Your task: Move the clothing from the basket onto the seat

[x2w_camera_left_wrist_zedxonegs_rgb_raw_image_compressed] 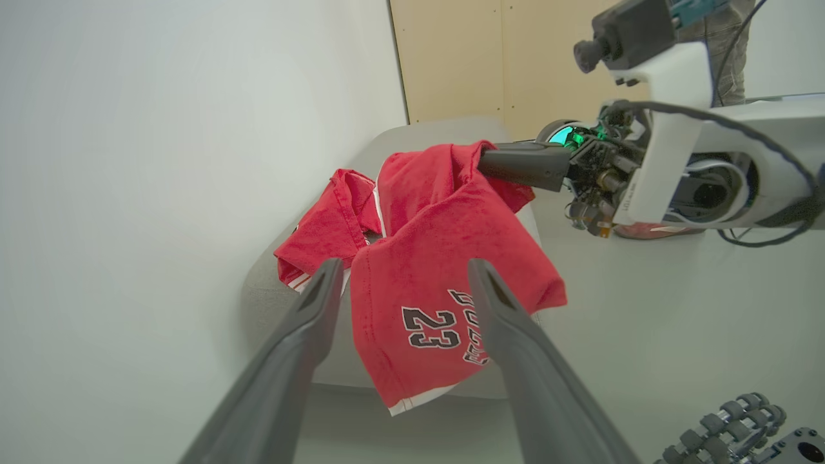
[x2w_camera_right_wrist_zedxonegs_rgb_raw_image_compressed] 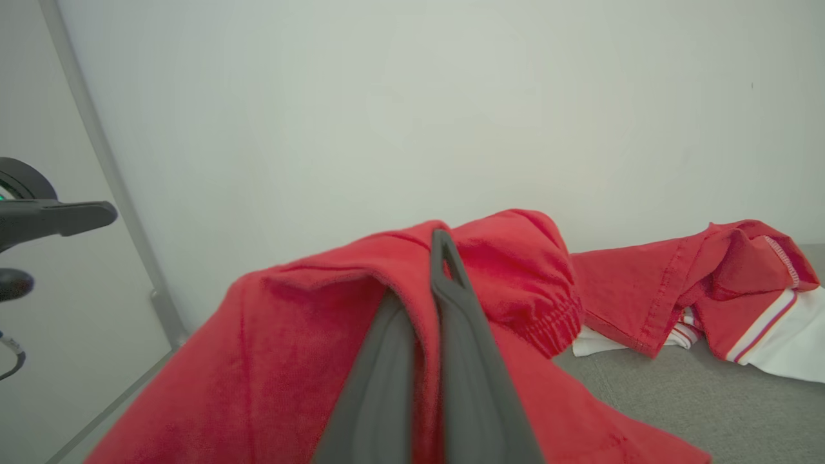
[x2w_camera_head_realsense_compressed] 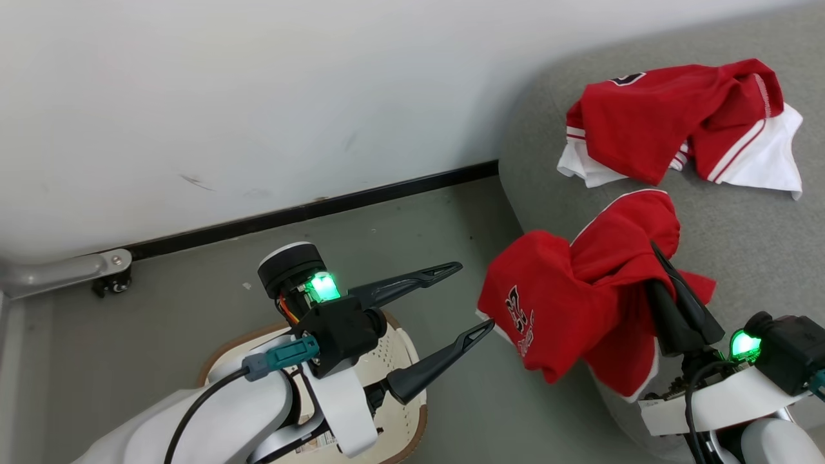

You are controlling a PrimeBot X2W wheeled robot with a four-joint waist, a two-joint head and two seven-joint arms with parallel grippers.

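Right jaws were clamped flat together, and pinched between them was a fold of the smaller red piece [x2w_camera_head_realsense_compressed: 580, 303], the one with the black-and-white 23 on it. The rest of the cloth draped over one finger and hung toward the floor [x2w_camera_head_realsense_compressed: 213, 322]. A high pinch like that looked meant to keep the fabric off the ground. Left jaws stood spread wide with nothing between them, pointing at the hanging hem from just beside it, perhaps placed to help spread it, though that's a guess. Out from there, the piece hung right at the rounded edge of the seat [x2w_camera_head_realsense_compressed: 741, 225], partly over the cushion and partly past it above the floor, so not yet laid down. Farther back on the grey sofa the jersey [x2w_camera_head_realsense_compressed: 651, 122] lay crumpled, white sleeves showing, well in from the edge where it would not slide off. The basket [x2w_camera_head_realsense_compressed: 403, 361] sat on the floor under the left arm, mostly hidden, and no red showed in the visible part.
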